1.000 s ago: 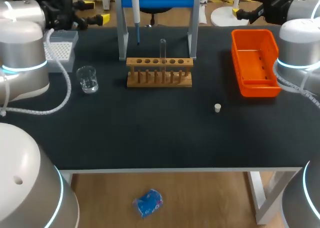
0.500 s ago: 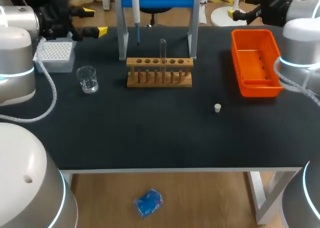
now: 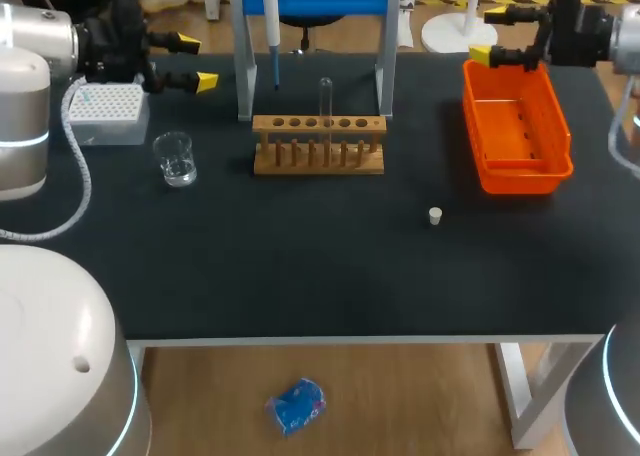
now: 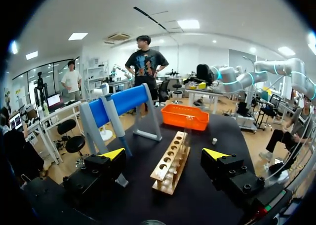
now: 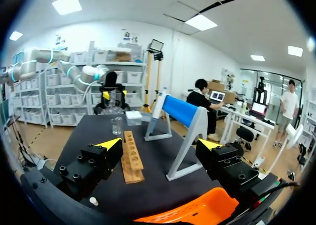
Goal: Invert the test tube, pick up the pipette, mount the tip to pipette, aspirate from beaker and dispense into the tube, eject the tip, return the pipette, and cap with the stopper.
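Head view, black tabletop [image 3: 300, 266], wooden rack [image 3: 318, 144], left claw [image 3: 197, 62] spread, right claw [image 3: 490, 34] spread near orange bin [image 3: 520, 183].

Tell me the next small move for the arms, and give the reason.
Probably ease the left gripper toward the test tube standing in the wooden rack. Both it and the right gripper are open and empty, the tube is untouched, and in the left wrist view the rack lies straight ahead of that gripper.
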### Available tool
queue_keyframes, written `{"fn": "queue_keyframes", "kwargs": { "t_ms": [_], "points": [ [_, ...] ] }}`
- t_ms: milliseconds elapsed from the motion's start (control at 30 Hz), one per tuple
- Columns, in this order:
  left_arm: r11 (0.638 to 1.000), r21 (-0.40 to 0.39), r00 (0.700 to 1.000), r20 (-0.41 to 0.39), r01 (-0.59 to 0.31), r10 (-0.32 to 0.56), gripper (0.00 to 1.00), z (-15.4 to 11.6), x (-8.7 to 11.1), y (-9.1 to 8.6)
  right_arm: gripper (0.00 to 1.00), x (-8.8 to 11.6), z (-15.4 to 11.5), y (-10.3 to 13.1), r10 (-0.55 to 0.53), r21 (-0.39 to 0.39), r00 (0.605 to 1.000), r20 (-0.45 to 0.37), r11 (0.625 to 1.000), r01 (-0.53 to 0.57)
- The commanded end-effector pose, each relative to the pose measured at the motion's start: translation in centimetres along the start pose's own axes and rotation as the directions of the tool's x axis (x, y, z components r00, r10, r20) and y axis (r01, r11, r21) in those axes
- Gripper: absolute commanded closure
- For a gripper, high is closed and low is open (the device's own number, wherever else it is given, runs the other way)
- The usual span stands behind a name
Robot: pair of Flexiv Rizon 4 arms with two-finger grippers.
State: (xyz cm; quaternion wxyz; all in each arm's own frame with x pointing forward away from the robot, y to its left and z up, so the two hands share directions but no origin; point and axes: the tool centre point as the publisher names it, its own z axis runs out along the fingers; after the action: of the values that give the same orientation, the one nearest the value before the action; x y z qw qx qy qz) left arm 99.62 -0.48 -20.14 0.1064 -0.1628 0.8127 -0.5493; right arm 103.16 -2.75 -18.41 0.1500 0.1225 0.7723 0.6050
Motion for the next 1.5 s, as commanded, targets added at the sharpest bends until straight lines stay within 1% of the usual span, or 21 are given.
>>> {"fn": "queue_keyframes", "kwargs": {
  "t_ms": [33, 200, 233, 267, 300, 367, 400, 433, 500, 600, 733, 967, 1033, 1100, 1500],
  "points": [
    [1.0, -0.004, 1.0, -0.005, 0.001, -0.001, 0.0, 0.0, -0.1, -0.1, 0.0, -0.6, -0.7, -0.1, -0.026, -0.009, 0.981, -0.191, 1.0, 0.024],
    [1.0, -0.004, 1.0, -0.005, 0.001, -0.001, 0.0, 0.0, -0.1, -0.1, 0.0, -0.6, -0.7, -0.1, -0.026, -0.009, 0.981, -0.191, 1.0, 0.024],
    [1.0, -0.013, 1.0, -0.022, -0.007, 0.006, 0.0, 0.2, 0.1, 0.0, 0.0, -0.6, -0.7, -0.1, -0.026, -0.009, 0.981, -0.191, 1.0, 0.024],
    [0.999, -0.047, 0.999, -0.029, -0.027, 0.026, 0.0, 0.6, 0.4, 0.2, 0.0, -0.3, -0.4, -0.2, -0.029, -0.005, 0.981, -0.192, 1.0, 0.028],
    [0.997, -0.066, 0.998, -0.047, -0.038, 0.035, 0.0, 1.0, 0.8, 0.4, 0.0, 0.0, -0.2, -0.2, -0.022, -0.007, 0.981, -0.193, 1.0, 0.022],
    [0.997, -0.068, 0.997, -0.08, -0.021, 0.015, 0.0, 1.6, 1.4, 0.8, 0.0, 0.8, 0.4, -0.5, -0.011, -0.01, 0.982, -0.189, 1.0, 0.009],
    [0.996, -0.083, 0.995, -0.097, -0.023, 0.015, 0.0, 1.9, 1.7, 1.0, 0.0, 1.3, 0.7, -0.7, -0.007, -0.005, 0.981, -0.195, 1.0, 0.006],
    [0.995, -0.099, 0.994, -0.104, -0.033, 0.022, 0.0, 2.2, 2.0, 1.2, 0.0, 1.7, 1.0, -0.9, -0.003, -0.003, 0.98, -0.199, 1.0, 0.002],
    [0.995, -0.101, 0.993, -0.119, -0.021, 0.009, 0.0, 2.6, 2.4, 1.5, 0.0, 2.7, 1.7, -1.5, 0.012, -0.001, 0.978, -0.21, 1.0, -0.012],
    [0.993, -0.113, 0.991, -0.131, -0.023, 0.008, 0.0, 3.2, 2.9, 1.8, 0.0, 4.5, 2.7, -2.4, 0.027, 0.007, 0.971, -0.236, 1.0, -0.026],
    [0.992, -0.125, 0.99, -0.139, -0.024, 0.006, 0.0, 3.9, 3.3, 2.1, 0.0, 6.5, 4.0, -3.6, 0.039, 0.007, 0.968, -0.247, 0.999, -0.039],
    [0.988, -0.154, 0.987, -0.158, -0.035, 0.01, 0.0, 5.2, 4.1, 2.7, 0.0, 8.9, 6.8, -4.6, 0.044, 0.032, 0.957, -0.287, 0.999, -0.036],
    [0.986, -0.16, 0.987, -0.16, -0.034, 0.009, 0.0, 5.6, 4.3, 2.9, 0.0, 9.2, 7.5, -4.6, 0.044, 0.039, 0.95, -0.308, 0.999, -0.033],
    [0.983, -0.181, 0.989, -0.149, -0.041, 0.014, 0.0, 6.0, 4.3, 3.3, 0.0, 9.2, 7.5, -4.6, 0.044, 0.039, 0.95, -0.308, 0.999, -0.033],
    [0.983, -0.181, 0.989, -0.149, -0.041, 0.014, 0.0, 6.0, 4.3, 3.3, 0.0, 9.2, 7.5, -4.6, 0.044, 0.039, 0.95, -0.308, 0.999, -0.033]
  ]
}}
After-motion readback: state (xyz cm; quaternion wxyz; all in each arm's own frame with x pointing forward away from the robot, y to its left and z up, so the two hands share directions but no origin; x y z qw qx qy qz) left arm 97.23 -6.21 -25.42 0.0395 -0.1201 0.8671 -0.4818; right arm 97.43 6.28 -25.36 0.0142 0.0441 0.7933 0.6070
